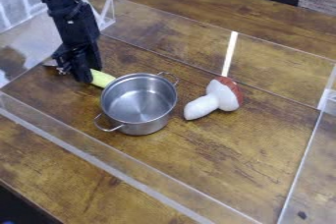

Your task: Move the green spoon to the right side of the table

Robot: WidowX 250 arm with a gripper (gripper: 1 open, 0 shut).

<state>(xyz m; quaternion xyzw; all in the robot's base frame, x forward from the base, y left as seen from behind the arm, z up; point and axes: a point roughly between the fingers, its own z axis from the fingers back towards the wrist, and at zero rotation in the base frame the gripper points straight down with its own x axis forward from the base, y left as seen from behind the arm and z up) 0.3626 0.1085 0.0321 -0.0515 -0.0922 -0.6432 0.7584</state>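
The green spoon lies on the table at the left, just behind the silver pot's rim. The end of its yellow-green handle shows, poking out to the right of the fingers; part of its bowl shows to their left. My gripper points steeply down at the spoon, with its dark fingers drawn in around the handle and the tips at the tabletop. The spoon still rests on the wood.
A silver pot with two small handles stands right beside the spoon. To the pot's right lies a white-and-red mushroom toy. Low clear acrylic walls edge the table, and a thin white strip stands behind the mushroom.
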